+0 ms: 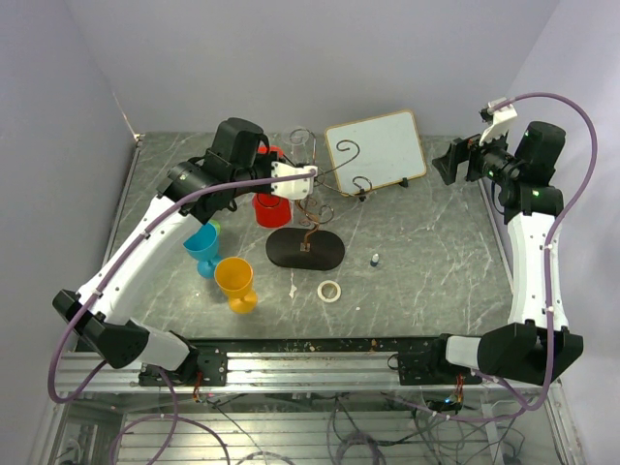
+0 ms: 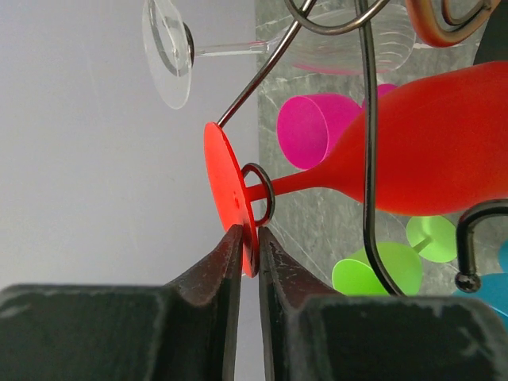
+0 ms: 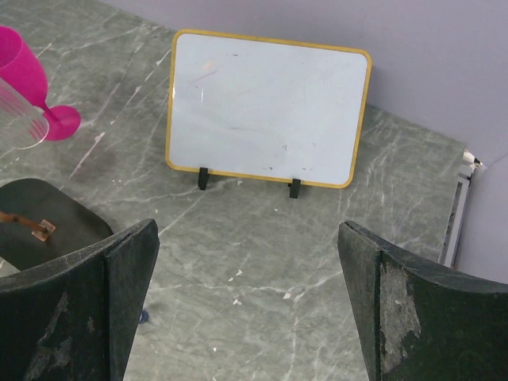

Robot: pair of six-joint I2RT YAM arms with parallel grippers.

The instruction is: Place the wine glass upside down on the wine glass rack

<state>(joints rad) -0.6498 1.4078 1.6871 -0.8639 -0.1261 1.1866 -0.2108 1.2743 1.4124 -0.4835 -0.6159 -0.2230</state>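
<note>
Wine glass [image 2: 429, 151], red: hanging from a scroll arm on the left side of the wine glass rack [image 1: 286, 250], mid-table, a little left of centre. Stem threaded through a small wire loop just under the foot. Foot toward the wall side of the left wrist view, bowl toward the tabletop, so judged upside down as wanted.

Left gripper [image 2: 251, 238]: fingers drawn close together, pinching the rim of the thin foot disc, one on each face. Firmness of the pinch not clear from the frames.

Key relation: long axis of the glass lying across the fingers, along their closing line. Foot edge-on to the fingers, bowl well off to the side. Seated on the loop, by the look of it. Next step judged to be a release, then a straight retreat back along the fingers, away from the rim. Risk: a sideways drag on the foot, lifting the stem out of the loop.

Right gripper [image 3: 248, 230]: spread wide, nothing between the fingers, well apart at the far right, facing the white board [image 3: 270, 111]. Left arm by far the nearer.

Also noted: a clear glass [image 2: 167, 48] hanging on a neighbouring arm of the rack.
</note>
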